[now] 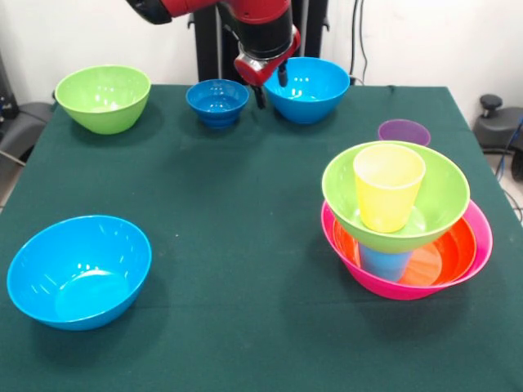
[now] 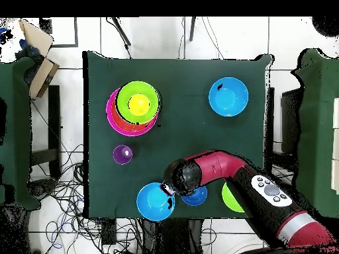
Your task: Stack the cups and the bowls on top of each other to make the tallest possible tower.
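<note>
The tower stands at the right in the front view: a large pink bowl (image 1: 484, 242) holds an orange bowl (image 1: 448, 255), a light blue cup (image 1: 385, 263), a lime green bowl (image 1: 442, 196) and a yellow cup (image 1: 388, 186) on top. From overhead the tower (image 2: 111, 114) is at the upper left. A purple cup (image 1: 404, 131) stands behind it. My gripper (image 1: 271, 88) is open and empty. It hangs between the small dark-blue footed bowl (image 1: 217, 102) and a bright blue bowl (image 1: 310, 90), at that bowl's rim. From overhead the gripper (image 2: 171, 188) is largely hidden under the arm.
A second lime green bowl (image 1: 103, 98) sits at the far left corner. Another bright blue bowl (image 1: 79, 269) sits at the near left. In the overhead view the arm covers part of the lime green bowl (image 2: 230, 198). The green table (image 1: 245, 204) ends close behind the far bowls.
</note>
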Motion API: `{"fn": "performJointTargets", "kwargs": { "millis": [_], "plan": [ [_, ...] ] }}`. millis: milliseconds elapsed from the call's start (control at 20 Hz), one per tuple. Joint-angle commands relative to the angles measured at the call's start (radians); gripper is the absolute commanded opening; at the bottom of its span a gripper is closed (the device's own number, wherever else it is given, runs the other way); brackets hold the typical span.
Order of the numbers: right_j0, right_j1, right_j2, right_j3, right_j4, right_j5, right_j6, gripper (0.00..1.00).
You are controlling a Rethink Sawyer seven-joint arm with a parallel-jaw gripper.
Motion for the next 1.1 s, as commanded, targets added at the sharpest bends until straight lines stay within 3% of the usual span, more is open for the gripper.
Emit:
{"fn": "performJointTargets", "kwargs": {
  "millis": [50,1100],
  "plan": [
    [-0.01,0.049,0.031,-0.05,-0.101,-0.025,-0.164,1.0],
    [0.014,0.16,0.016,-0.127,-0.174,-0.065,-0.107,1.0]
  ]
}}
